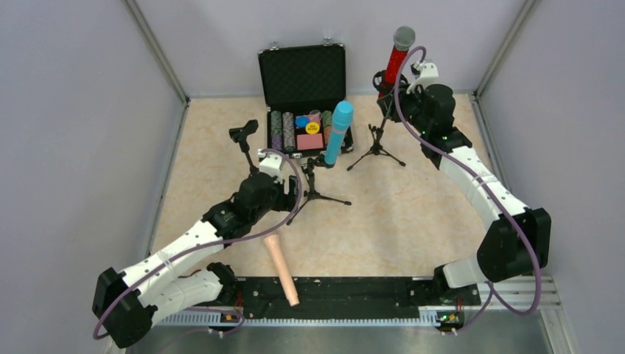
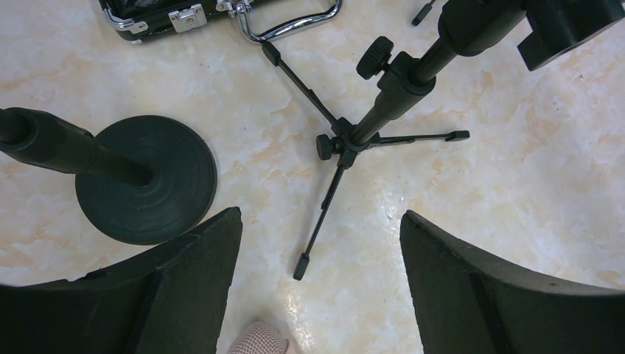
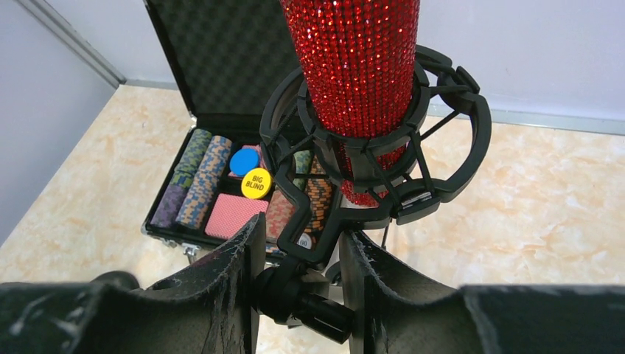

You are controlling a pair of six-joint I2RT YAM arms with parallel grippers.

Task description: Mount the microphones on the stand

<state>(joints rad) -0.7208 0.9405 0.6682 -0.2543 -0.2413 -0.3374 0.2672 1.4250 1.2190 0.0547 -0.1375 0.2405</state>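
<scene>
I stood in what was plainly a robotics lab's test cell, not a lived-in room: plain pale grey wall panels (image 1: 74,110) set in bare aluminium corner posts (image 1: 156,50) boxed in a beige marble-patterned tabletop (image 1: 413,214). A white-and-black jointed left robot arm (image 1: 184,247) and its matching right robot arm (image 1: 479,184) were bolted to a black mounting rail (image 1: 368,295) at the near edge. The things on the top looked like staged props: an open black silver-edged case of poker chips (image 1: 302,74), with a black tripod stand (image 1: 377,147) just beside it.
</scene>
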